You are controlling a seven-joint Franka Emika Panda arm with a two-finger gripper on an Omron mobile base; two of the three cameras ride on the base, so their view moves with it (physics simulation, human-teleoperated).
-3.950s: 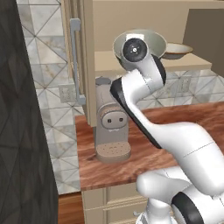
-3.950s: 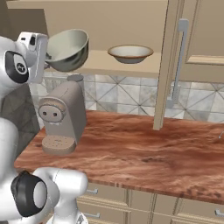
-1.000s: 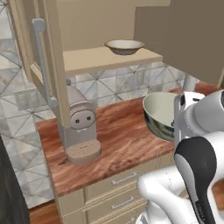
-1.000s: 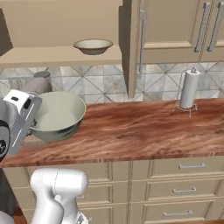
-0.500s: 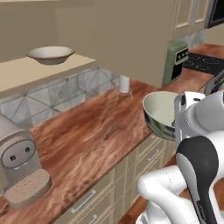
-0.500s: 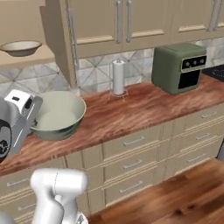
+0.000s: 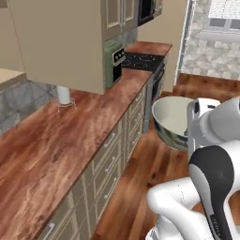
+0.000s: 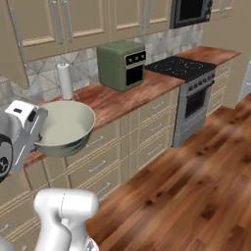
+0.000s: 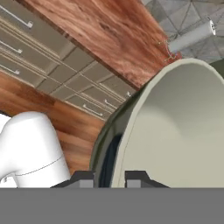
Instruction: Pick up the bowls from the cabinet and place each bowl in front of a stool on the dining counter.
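The bowl (image 8: pixel 62 128) is deep and round, grey-green on the outside with a pale, smooth cream inside and a thin light rim; in the left base view it (image 7: pixel 174 121) is tipped so that its opening faces toward one o'clock. It is carried in the air above the wooden floor (image 8: pixel 196 181), in front of the drawer fronts (image 7: pixel 110 159), just off the edge of the reddish-brown table (image 7: pixel 56 140). The end effector (image 9: pixel 109 177) is nearly closed, its two dark fingers pinching the bowl's wall at the rim, one finger (image 9: pixel 83 178) outside and the other inside. In the hand view the bowl rises from the end effector toward one o'clock. On the table beyond stand a paper towel roll (image 8: pixel 63 81) and a green toaster oven (image 8: pixel 121 64).
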